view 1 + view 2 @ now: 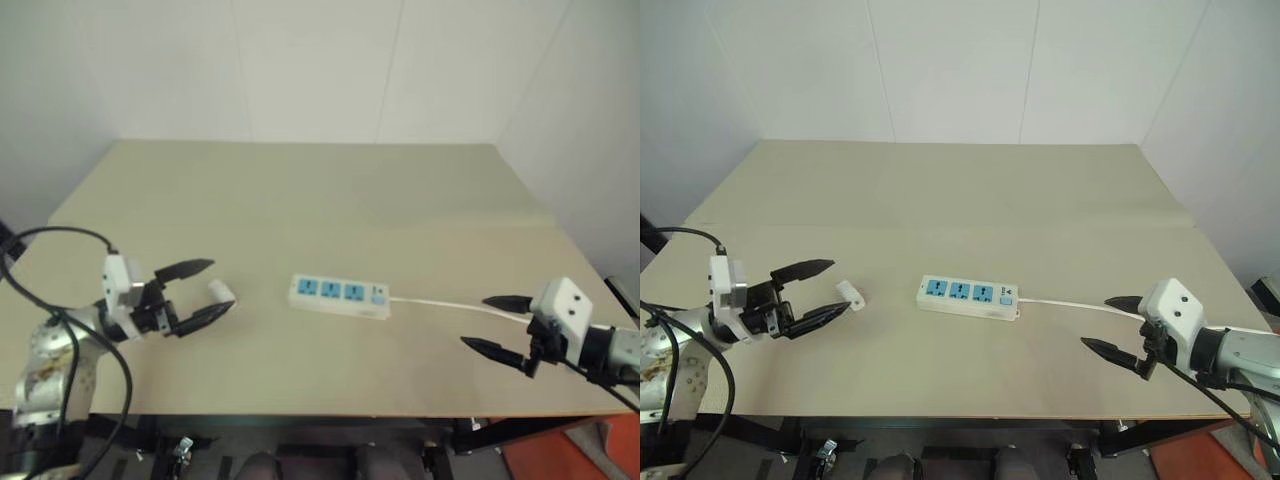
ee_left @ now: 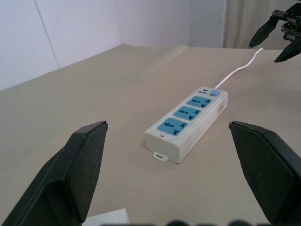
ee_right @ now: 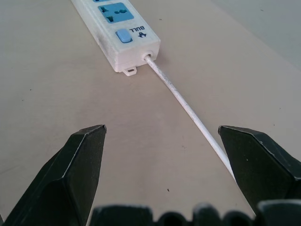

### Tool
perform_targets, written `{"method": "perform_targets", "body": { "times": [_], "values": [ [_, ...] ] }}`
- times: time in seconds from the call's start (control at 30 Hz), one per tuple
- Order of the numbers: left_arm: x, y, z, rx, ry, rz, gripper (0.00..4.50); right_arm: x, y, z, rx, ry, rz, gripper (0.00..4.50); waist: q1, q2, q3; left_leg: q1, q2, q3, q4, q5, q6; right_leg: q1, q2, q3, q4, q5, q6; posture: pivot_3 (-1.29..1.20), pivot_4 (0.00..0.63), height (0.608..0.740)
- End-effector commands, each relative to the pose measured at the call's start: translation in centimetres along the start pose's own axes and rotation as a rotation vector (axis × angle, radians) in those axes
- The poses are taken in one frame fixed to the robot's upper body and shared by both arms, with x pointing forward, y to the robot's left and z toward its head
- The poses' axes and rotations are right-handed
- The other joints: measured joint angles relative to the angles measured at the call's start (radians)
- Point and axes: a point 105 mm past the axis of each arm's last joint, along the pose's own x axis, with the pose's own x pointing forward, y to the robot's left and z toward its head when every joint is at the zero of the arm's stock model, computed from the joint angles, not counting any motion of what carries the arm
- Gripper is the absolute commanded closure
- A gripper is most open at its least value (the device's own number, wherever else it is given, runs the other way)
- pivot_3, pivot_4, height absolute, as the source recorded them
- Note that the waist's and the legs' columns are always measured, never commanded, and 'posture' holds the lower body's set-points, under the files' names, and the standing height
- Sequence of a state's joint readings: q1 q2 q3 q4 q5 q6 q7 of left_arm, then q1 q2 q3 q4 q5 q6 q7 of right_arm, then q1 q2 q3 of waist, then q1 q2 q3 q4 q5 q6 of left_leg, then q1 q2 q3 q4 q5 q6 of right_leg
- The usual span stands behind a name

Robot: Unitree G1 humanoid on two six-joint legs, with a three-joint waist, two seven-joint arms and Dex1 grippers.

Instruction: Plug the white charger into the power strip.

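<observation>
So far nothing is plugged: the white charger (image 1: 850, 294) lies on the table by our wide-open, empty left gripper (image 1: 822, 289); power strip (image 1: 968, 297) mid-table, sockets free; right gripper (image 1: 1110, 327) open, empty.

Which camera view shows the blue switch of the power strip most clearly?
The right wrist view: the blue switch is large at the power strip's cord end. The left wrist view shows it far off; both eye views show it tiny.

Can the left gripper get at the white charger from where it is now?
Probably yes. The left gripper is open, and the white charger lies on the table just beyond its fingertips with nothing between; the power strip lies apart.
</observation>
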State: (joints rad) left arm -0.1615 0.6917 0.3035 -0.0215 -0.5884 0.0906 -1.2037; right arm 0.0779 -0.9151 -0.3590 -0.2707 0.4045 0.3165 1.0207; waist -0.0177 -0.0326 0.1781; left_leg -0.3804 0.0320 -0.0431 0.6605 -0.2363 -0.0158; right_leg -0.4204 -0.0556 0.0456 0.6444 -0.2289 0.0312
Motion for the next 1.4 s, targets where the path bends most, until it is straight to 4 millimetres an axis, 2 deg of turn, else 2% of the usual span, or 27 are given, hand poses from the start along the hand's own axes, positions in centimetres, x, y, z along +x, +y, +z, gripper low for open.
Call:
{"method": "perform_targets", "body": {
  "times": [0.03,0.23,0.57,0.73,0.93,1.07,1.4],
  "values": [
    [-0.2,0.2,1.4,0.051,-0.028,0.013,0.00,0.2,-0.6,1.0,-0.041,-0.027,-0.008,0.02,0.000,0.000,0.000,0.000,0.000,0.000,0.000,0.000,0.000,0.000,0.000,0.000,0.000,0.000,0.000,0.00,0.150,0.740],
    [-0.8,0.3,1.5,0.063,-0.022,0.036,0.00,1.1,-0.9,1.3,-0.059,-0.035,0.012,0.02,0.000,0.000,0.000,0.000,0.000,0.000,0.000,0.000,0.000,0.000,0.000,0.000,0.000,0.000,0.000,0.00,0.150,0.740],
    [-1.1,0.2,1.5,0.058,-0.025,0.053,0.00,1.2,-1.5,1.9,-0.080,-0.062,-0.006,0.02,0.002,0.000,0.000,0.000,0.000,0.000,0.000,0.000,0.000,0.000,0.000,0.000,0.000,0.000,0.000,0.00,0.150,0.740],
    [-0.3,0.2,1.2,0.045,-0.034,0.036,0.00,2.4,-1.6,2.3,-0.080,-0.114,0.065,0.02,-0.003,0.000,0.000,0.000,0.000,0.000,0.000,0.000,0.000,0.000,0.000,0.000,0.000,0.000,0.000,0.00,0.150,0.740],
    [1.0,0.2,1.2,0.038,-0.050,-0.009,0.00,5.0,-2.1,2.9,-0.072,-0.213,0.233,0.02,-0.005,0.000,0.000,0.001,0.000,0.000,0.000,0.000,0.000,0.000,0.001,0.000,0.000,0.001,0.000,0.00,0.150,0.740],
    [1.3,0.0,1.2,0.038,-0.045,-0.024,0.00,7.7,-2.6,2.7,-0.062,-0.240,0.304,0.02,-0.013,0.000,0.001,0.000,0.001,0.000,0.000,0.000,0.000,-0.001,0.001,0.000,0.000,0.001,-0.001,0.00,0.150,0.740],
    [0.1,-1.0,1.6,0.030,-0.030,-0.008,0.00,13.0,-1.0,4.0,-0.055,-0.338,0.455,0.02,-0.027,0.001,0.002,0.000,0.001,0.000,0.000,0.000,0.000,-0.001,0.000,0.000,0.001,0.005,-0.008,0.00,0.150,0.740]
  ]
}}
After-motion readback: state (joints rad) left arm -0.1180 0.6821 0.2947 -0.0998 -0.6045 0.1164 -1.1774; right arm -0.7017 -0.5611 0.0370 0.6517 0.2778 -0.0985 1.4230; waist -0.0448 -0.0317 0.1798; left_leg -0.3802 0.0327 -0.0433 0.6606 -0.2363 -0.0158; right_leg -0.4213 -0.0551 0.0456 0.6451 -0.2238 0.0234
